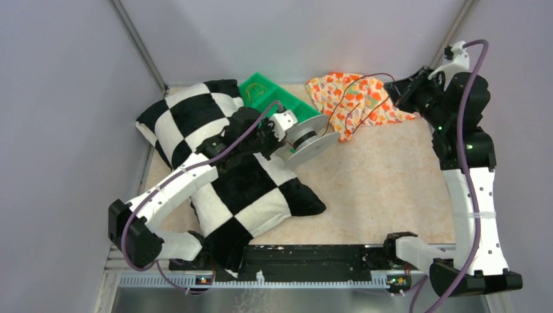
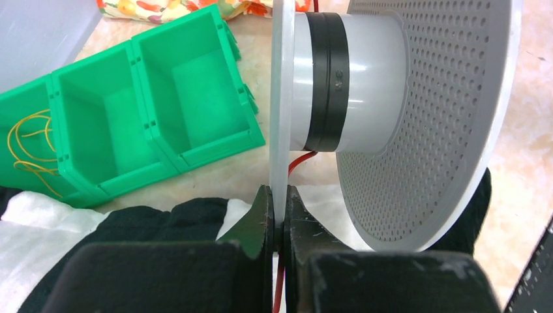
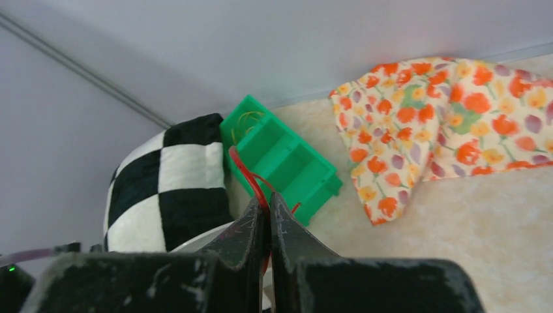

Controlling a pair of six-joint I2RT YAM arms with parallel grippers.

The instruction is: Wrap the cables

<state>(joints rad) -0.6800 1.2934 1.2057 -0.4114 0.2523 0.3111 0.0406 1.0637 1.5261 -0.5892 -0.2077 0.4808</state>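
A grey spool (image 1: 308, 139) with two wide flanges is held up on its side by the pillow's corner. My left gripper (image 1: 285, 132) is shut on the rim of its thin near flange (image 2: 282, 117). Its hub (image 2: 355, 78) carries a black band. The cable (image 1: 355, 79), a thin red wire, loops from the spool over the floral cloth to my right gripper (image 1: 393, 91) at the back right. In the right wrist view that gripper (image 3: 268, 207) is shut on the cable (image 3: 242, 171). A short piece of the cable (image 2: 297, 162) shows below the hub, running down between the left fingers.
A black-and-white checkered pillow (image 1: 215, 163) lies under the left arm. A green divided bin (image 1: 270, 94) holding a thin yellow wire (image 2: 26, 143) stands behind the spool. The floral cloth (image 1: 355, 98) lies at the back. Grey walls enclose the table.
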